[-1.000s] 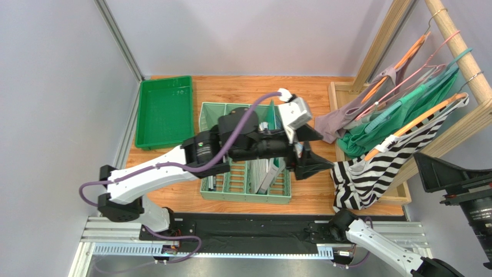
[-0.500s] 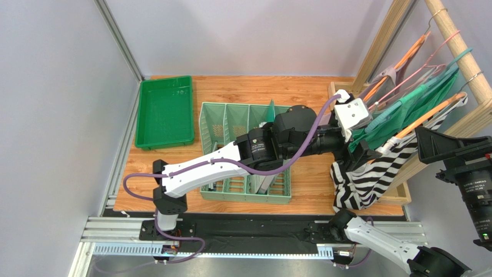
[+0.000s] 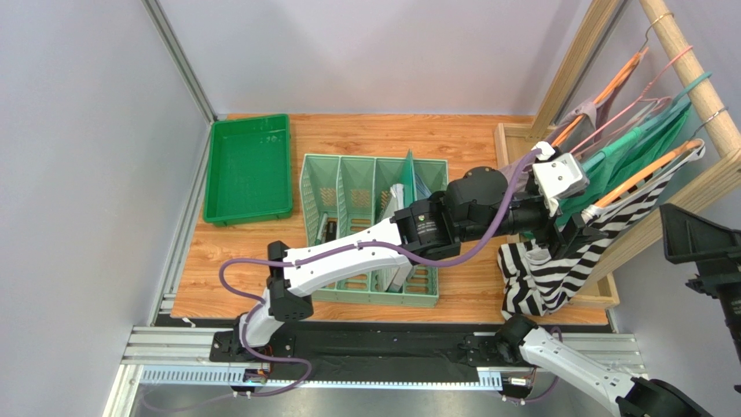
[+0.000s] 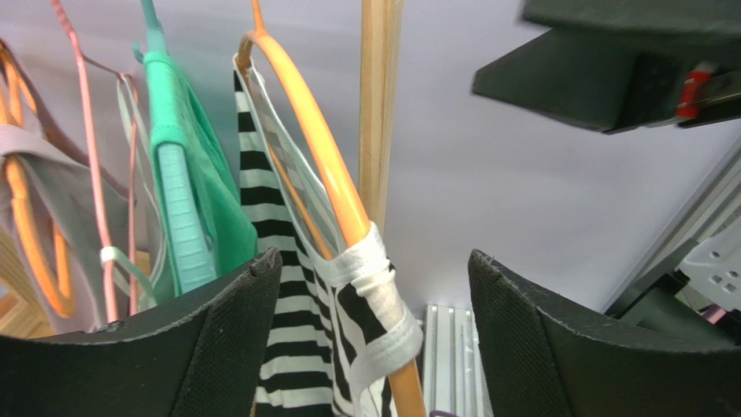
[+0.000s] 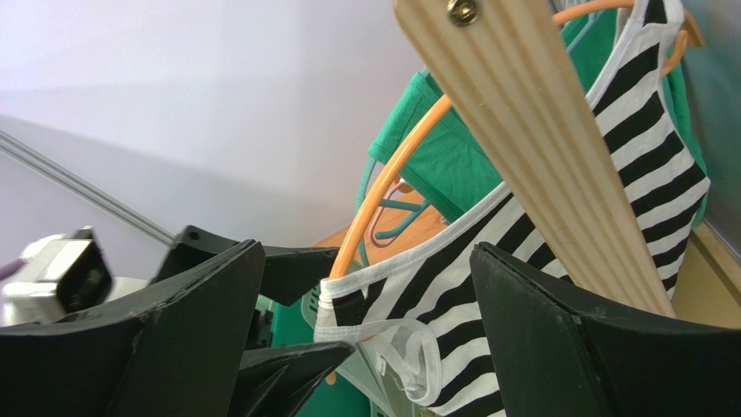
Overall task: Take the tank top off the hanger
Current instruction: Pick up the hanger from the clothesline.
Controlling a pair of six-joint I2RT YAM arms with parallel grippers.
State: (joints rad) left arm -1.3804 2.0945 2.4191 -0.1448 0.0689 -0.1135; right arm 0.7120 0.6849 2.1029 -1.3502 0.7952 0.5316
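A black-and-white striped tank top (image 3: 557, 265) hangs on an orange hanger (image 3: 644, 174) from the wooden rail (image 3: 696, 78). Its white-edged strap (image 4: 376, 278) wraps the hanger's lower end (image 4: 335, 195). My left gripper (image 3: 570, 234) is stretched out to that end. It stands open (image 4: 374, 258), with strap and hanger between its fingers and not touching either pad. My right gripper (image 3: 674, 228) is just right of the rack, open (image 5: 367, 252), facing the same strap (image 5: 391, 291) from the other side. The left gripper's fingers (image 5: 291, 360) show left of the strap there.
A teal top (image 3: 609, 161) and a mauve top (image 3: 591, 113) hang on other hangers behind the striped one. The rack's wooden post (image 5: 539, 148) runs close past my right fingers. A pale green divider basket (image 3: 348, 182) and a dark green tray (image 3: 248, 169) sit on the table.
My left arm has swung right, from just right of the basket to the hanger's lower end, jaws open throughout. The right gripper has shifted slightly right, toward the frame's edge.
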